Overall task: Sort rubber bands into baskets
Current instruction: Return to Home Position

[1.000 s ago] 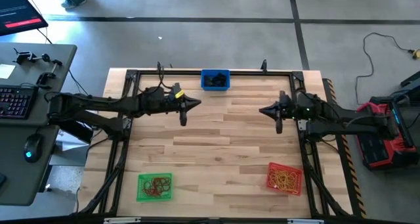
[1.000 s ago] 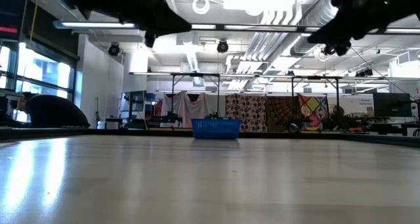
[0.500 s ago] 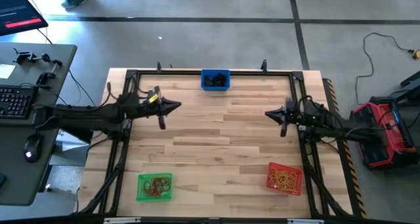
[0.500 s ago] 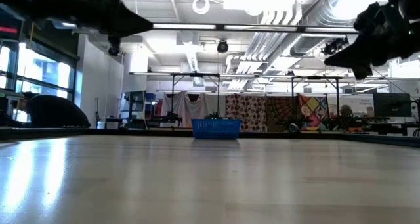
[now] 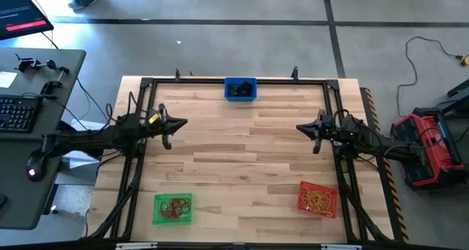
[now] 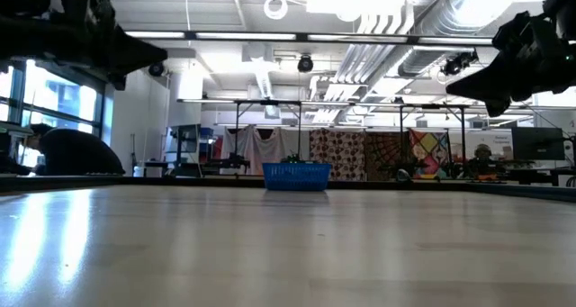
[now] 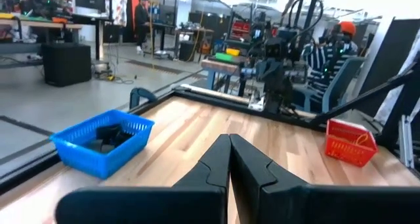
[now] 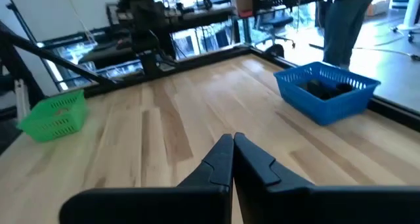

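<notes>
Reviewing the counter (image 5: 242,155): no loose band shows on its boards in the high view. Both arms have drawn back toward their own sides within the last second, the left arm by the greater margin. The left hand (image 5: 176,125) now hangs near the left edge and the right hand (image 5: 306,128) near the right edge, well apart and facing each other. Each wrist view shows its fingers pressed together with nothing between them.

The blue basket (image 5: 240,89) stands between the two hands, off toward the far edge. The green basket (image 5: 173,208) lies well apart from the left hand, toward the near edge, and the red basket (image 5: 317,199) likewise from the right hand. The rubber bands (image 5: 318,200) lie inside: yellow in red, reddish in green, black in blue.

Judgement: sorting looks complete, and the withdrawal reads as parking.
</notes>
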Available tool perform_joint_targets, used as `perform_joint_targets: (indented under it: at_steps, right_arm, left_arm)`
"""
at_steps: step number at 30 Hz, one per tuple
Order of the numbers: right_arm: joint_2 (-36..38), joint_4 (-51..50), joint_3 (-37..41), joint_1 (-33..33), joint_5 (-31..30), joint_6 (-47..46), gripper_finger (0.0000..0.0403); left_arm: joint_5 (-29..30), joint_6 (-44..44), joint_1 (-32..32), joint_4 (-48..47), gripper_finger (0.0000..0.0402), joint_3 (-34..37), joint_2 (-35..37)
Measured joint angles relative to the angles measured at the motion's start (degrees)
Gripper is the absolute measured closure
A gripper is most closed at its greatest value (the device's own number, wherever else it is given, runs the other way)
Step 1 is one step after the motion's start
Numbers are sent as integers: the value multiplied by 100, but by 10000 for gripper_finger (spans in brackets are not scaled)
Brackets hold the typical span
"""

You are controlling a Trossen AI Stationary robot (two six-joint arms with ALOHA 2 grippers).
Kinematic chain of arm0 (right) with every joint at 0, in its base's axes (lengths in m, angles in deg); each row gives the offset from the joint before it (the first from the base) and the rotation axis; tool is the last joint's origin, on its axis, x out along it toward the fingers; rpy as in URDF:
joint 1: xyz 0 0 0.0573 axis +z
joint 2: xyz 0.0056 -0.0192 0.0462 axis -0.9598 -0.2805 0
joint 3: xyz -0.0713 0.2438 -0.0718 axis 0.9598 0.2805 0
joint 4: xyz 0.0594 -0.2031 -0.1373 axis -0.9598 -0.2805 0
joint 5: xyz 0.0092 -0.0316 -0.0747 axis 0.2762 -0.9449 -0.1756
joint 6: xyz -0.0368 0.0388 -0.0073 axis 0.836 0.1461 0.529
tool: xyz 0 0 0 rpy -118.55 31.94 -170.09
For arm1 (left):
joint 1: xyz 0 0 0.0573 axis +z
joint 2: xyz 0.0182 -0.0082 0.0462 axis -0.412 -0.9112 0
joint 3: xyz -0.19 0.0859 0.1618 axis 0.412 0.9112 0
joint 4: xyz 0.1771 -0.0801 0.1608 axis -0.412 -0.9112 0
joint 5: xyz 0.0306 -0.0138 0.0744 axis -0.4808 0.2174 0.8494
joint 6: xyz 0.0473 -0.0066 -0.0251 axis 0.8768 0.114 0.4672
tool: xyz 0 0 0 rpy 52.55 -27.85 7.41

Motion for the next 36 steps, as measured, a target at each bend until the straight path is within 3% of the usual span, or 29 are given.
perform_joint_targets:
  at_steps: [7,11,19,36]
  right_arm:
    - [5,5,0,0,9,127,403]
    - [3,2,0,0,10,155,403]
    - [3,7,0,-34,57,176,403]
    - [-26,11,0,-597,-272,380,403]
  left_arm:
    - [-3,38,-45,-902,401,300,1582]
    - [-41,39,-44,-1285,401,340,1512]
    - [-705,150,169,-1142,401,438,1554]
    - [-597,-21,737,-1134,401,438,1277]
